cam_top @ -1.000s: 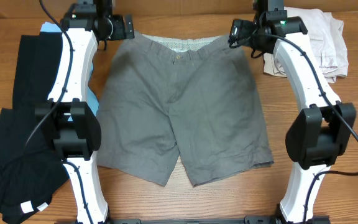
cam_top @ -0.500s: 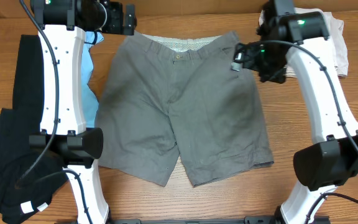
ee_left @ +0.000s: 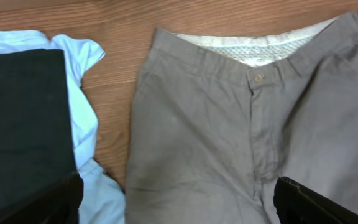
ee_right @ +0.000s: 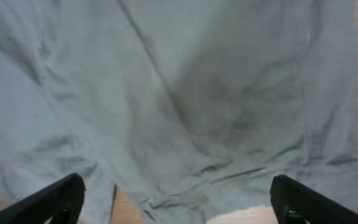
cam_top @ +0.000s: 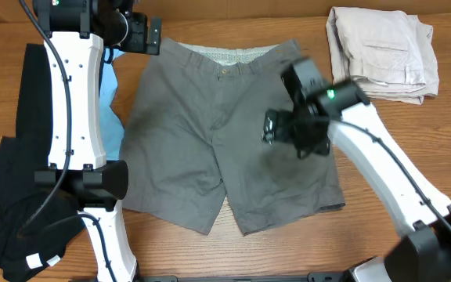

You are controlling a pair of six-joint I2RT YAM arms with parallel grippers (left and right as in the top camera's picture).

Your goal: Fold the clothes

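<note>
Spanning the wooden table (cam_top: 331,171), the grey-olive shorts (cam_top: 210,133) lay flat. The right pincer (ee_right: 178,180) hung over the leg on the robot's right, jaws wide apart, cloth directly beneath, nothing gripped. The left pincer (ee_left: 176,183) hung near the waistband, jaws likewise apart. The black garment (ee_left: 17,124) lay to its left. The beige garment (cam_top: 382,51) sat folded, well beyond the right pincer. The light-blue garment (ee_left: 82,124) lay between black and shorts. The waistband button (ee_left: 258,77) showed ahead of the left pincer.

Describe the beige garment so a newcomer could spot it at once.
On the wooden table, look past the grey-olive shorts spread in the middle to the far right corner. The beige garment lies there in a folded bundle, the only pale tan cloth.
</note>
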